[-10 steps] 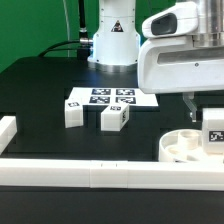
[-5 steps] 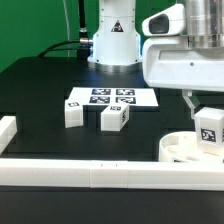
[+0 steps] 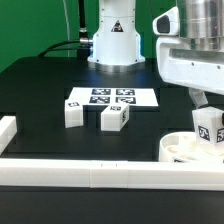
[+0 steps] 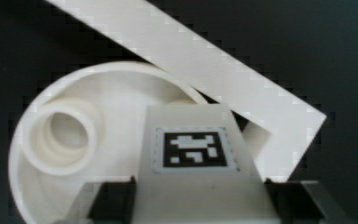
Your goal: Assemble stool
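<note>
Behind the long white border rail (image 3: 100, 175), the arm's fingers (image 4: 105, 203) grip a tagged leg block (image 3: 211, 126) above the round seat (image 3: 178, 148) at the exterior view's right. Farther back, a loose leg block (image 3: 74, 111) and a second leg block (image 3: 115, 116) stand on the black surface (image 3: 40, 90), just in front of the marker board (image 3: 110, 97).

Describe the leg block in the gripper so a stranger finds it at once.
Find the round white seat on the exterior view's right. The leg block at it is clamped in the gripper; the other two leg blocks lie loose by the marker board.
</note>
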Robot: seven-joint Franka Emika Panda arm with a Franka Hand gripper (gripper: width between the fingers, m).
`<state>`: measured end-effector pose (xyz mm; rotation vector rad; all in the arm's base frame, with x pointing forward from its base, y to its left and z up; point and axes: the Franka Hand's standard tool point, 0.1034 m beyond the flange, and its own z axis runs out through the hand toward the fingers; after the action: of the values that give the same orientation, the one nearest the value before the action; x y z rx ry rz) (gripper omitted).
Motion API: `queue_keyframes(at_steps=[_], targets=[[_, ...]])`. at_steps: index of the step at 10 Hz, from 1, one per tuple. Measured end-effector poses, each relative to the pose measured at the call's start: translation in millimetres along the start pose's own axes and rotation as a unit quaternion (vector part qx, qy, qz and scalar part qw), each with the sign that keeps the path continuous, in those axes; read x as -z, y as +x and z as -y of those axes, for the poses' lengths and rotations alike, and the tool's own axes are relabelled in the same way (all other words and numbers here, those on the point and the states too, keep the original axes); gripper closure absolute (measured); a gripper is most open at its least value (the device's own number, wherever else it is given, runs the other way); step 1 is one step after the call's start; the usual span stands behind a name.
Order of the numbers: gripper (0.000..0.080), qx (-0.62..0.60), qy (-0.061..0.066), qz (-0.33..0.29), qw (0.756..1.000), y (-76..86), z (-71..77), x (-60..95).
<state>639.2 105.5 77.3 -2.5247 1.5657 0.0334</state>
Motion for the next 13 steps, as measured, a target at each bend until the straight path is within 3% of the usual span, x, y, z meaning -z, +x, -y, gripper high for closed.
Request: queue_keyframes(at_steps=[6, 13], targets=[[0.0459, -0.213, 0.004, 0.013, 0.977, -5.0, 2.5, -1.4], [0.0459, -0.385, 0.012, 0.034, 0.922, -4.5, 3.6, -1.7]])
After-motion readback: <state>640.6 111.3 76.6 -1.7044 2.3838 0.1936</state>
